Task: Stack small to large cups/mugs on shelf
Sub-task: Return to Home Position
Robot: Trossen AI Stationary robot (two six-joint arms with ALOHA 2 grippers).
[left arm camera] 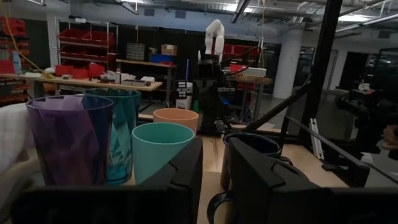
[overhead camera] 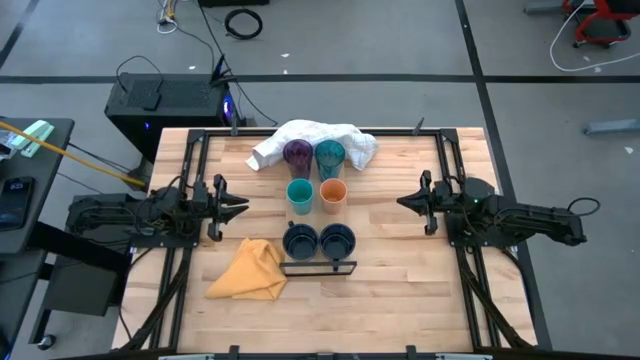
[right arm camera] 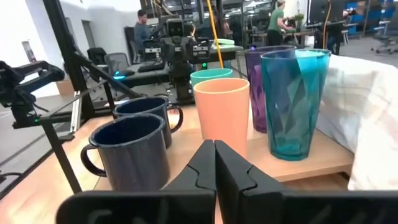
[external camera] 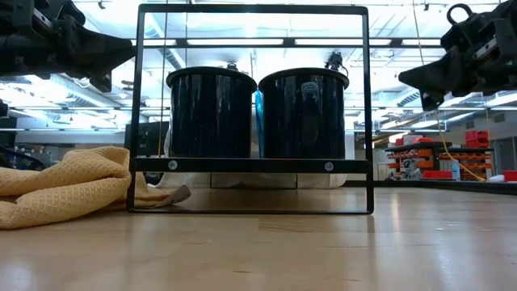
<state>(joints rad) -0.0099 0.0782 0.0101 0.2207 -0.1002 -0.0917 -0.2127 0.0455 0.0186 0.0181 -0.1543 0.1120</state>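
The left gripper [overhead camera: 238, 207] hangs left of the shelf [overhead camera: 318, 266], its fingers slightly parted and empty. From above, six vessels stand on the shelf in pairs: two navy mugs [overhead camera: 300, 240], short teal cup [overhead camera: 300, 194] beside orange cup [overhead camera: 333, 193], purple tumbler [overhead camera: 298, 154] beside teal tumbler [overhead camera: 329, 154]. The low view shows mainly the mugs. A yellow-orange cloth lies on the left side, bare tabletop [overhead camera: 400, 280] on the right. The right gripper [overhead camera: 405, 201] hangs right of the shelf, fingers pressed together, empty.

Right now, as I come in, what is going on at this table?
Nothing is being handled. Six cups stand in pairs on the shelf: two navy mugs at its dark-rimmed end, then the short teal cup and the orange cup, then the purple tumbler and the teal tumbler. The left gripper, slightly open, and the right gripper, shut, hang empty at either side, apart from the cups.
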